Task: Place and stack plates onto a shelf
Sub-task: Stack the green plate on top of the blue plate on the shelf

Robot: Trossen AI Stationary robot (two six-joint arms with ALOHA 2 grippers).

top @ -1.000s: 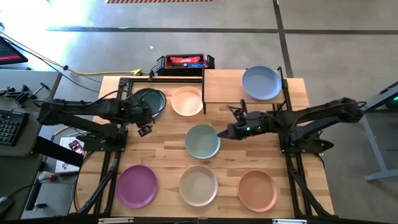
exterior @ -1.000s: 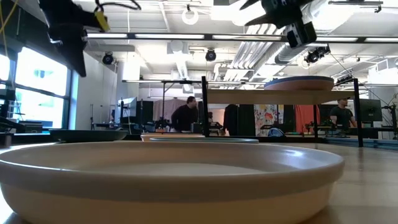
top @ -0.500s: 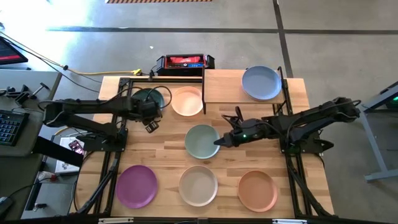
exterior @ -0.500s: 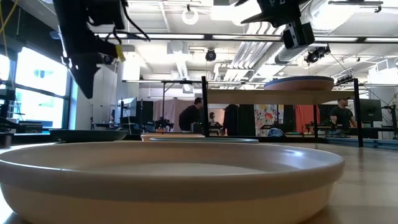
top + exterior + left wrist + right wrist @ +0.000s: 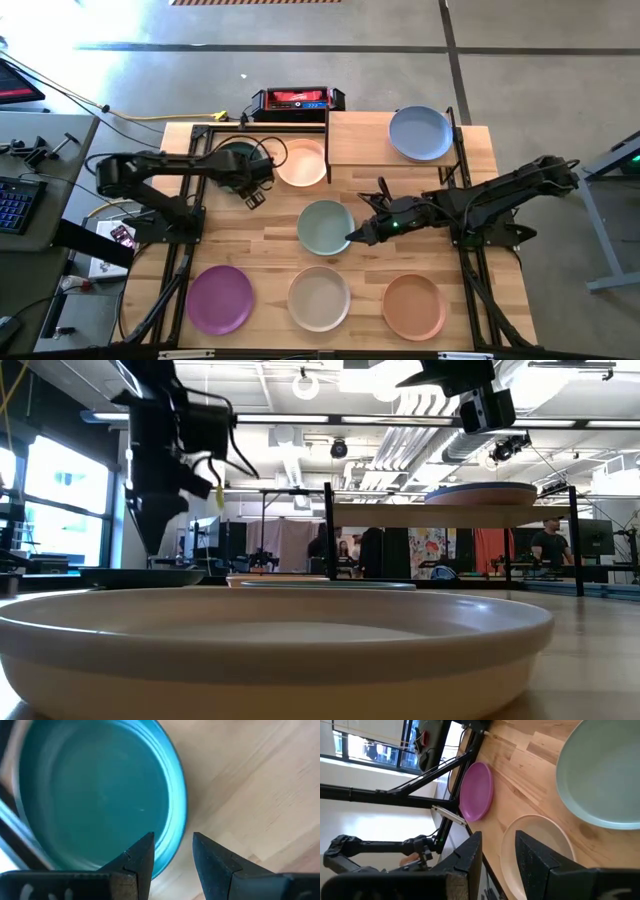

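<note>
Two pincers over plates, both spread

Left pincer [image 5: 172, 852] hangs with its fingers apart over the dark green plate [image 5: 95, 790] rim. Right pincer [image 5: 352, 236], also parted and empty, sits beside the pale teal plate [image 5: 325, 226]. One blue-grey plate [image 5: 420, 133] rests on the shelf [image 5: 360, 138].

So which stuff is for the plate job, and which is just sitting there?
For the job: round blue-grey plate on light-wood shelf; dark green plate; peach plate; pale teal plate; purple plate.
Just there: red-and-black box; keyboard.

Matte smooth plates [image 5: 326, 227] lie on the pale, grained wooden tabletop [image 5: 270, 240].
</note>
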